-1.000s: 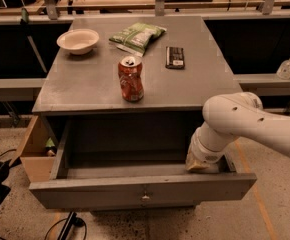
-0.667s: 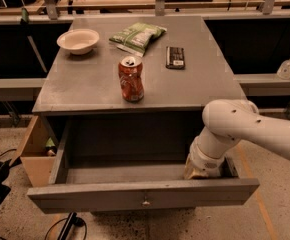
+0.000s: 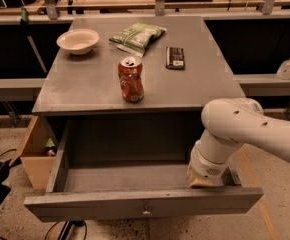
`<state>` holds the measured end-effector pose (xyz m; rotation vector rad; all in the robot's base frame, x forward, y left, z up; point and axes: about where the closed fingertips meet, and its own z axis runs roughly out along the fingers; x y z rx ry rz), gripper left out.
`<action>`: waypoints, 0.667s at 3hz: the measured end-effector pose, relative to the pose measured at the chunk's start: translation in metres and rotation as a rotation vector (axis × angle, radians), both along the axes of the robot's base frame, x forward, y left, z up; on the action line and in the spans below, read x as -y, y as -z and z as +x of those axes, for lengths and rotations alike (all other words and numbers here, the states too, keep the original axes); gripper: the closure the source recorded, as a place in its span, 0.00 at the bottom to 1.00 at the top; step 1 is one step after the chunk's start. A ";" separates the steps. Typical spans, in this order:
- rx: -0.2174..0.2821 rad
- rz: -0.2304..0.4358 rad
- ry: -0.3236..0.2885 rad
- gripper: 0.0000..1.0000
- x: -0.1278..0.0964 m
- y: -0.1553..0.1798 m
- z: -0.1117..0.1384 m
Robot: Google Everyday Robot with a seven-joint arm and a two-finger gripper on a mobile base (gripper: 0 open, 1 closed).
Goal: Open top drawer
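Note:
The top drawer (image 3: 135,204) is a wide matte grey drawer under the cabinet top. It stands pulled far out toward me, its plain grey inside (image 3: 125,177) showing. A small metal knob (image 3: 146,213) sits at the centre of its flat front. My gripper (image 3: 203,181) points down into the drawer's right front corner, just behind the front panel. The white wrist and arm (image 3: 235,129) reach in from the right and cover most of it.
On the grey cabinet top (image 3: 85,86) stand a red soda can (image 3: 130,79), a white bowl (image 3: 78,40), a green snack bag (image 3: 137,35) and a dark bar (image 3: 175,57). A wooden box (image 3: 35,156) sits on the floor at left. A small bottle (image 3: 287,68) stands on the right ledge.
The drawer has slid further out toward me, and my arm has come forward with its front panel.

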<state>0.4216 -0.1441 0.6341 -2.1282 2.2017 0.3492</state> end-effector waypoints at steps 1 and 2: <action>-0.028 -0.025 0.006 1.00 -0.003 -0.014 -0.021; -0.053 -0.047 0.005 1.00 -0.009 -0.039 -0.060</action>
